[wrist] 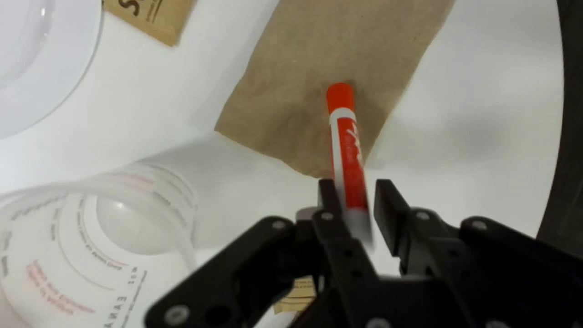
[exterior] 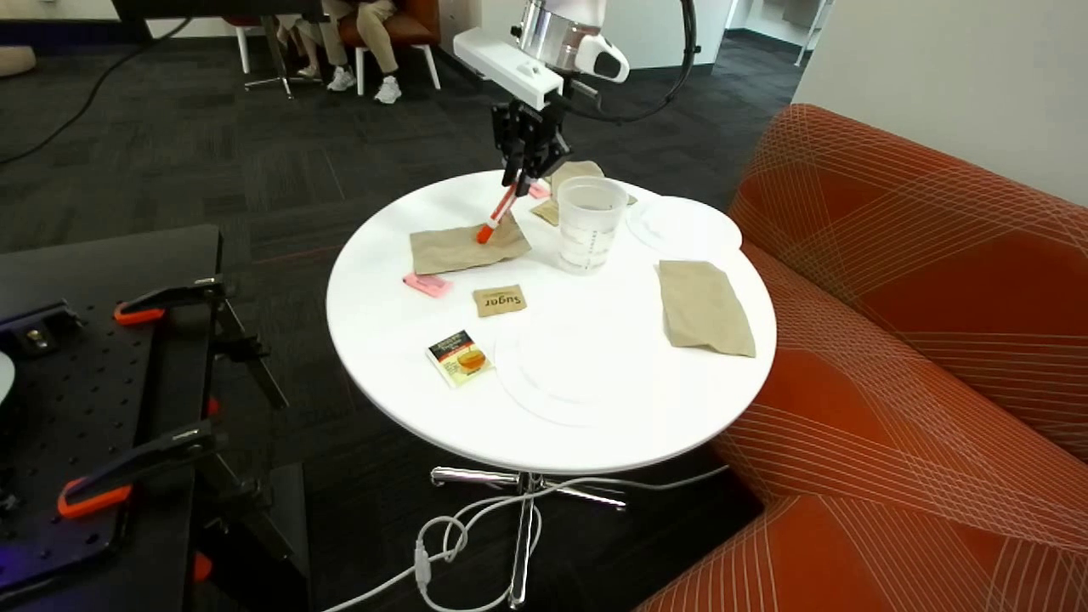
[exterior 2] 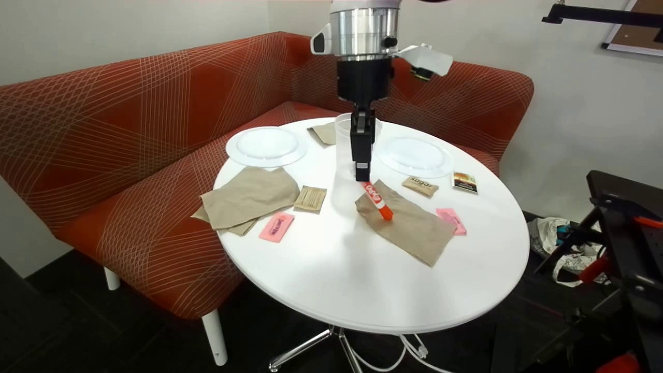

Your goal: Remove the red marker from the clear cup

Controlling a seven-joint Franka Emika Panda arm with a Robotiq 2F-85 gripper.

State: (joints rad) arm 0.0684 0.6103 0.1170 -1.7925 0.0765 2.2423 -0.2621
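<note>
The red marker (exterior: 501, 212) is outside the clear cup (exterior: 588, 234) and tilted, its red cap end low over a tan napkin (exterior: 459, 249). Whether the cap touches the napkin is hard to tell. In the wrist view the marker (wrist: 350, 155) lies between the fingers of my gripper (wrist: 355, 187), close to the left finger, with a gap to the right one; its upper end is blurred. In an exterior view my gripper (exterior 2: 362, 173) is over the marker's upper end (exterior 2: 376, 201). The cup stands upright beside the gripper and shows in the wrist view (wrist: 136, 228).
The round white table (exterior: 408, 391) holds pale plates (exterior 2: 267, 146), tan napkins (exterior 2: 254, 197), a sugar packet (exterior: 500, 300), pink packets (exterior 2: 277, 227) and a tea packet (exterior: 459, 358). A red couch (exterior: 892, 382) borders the table.
</note>
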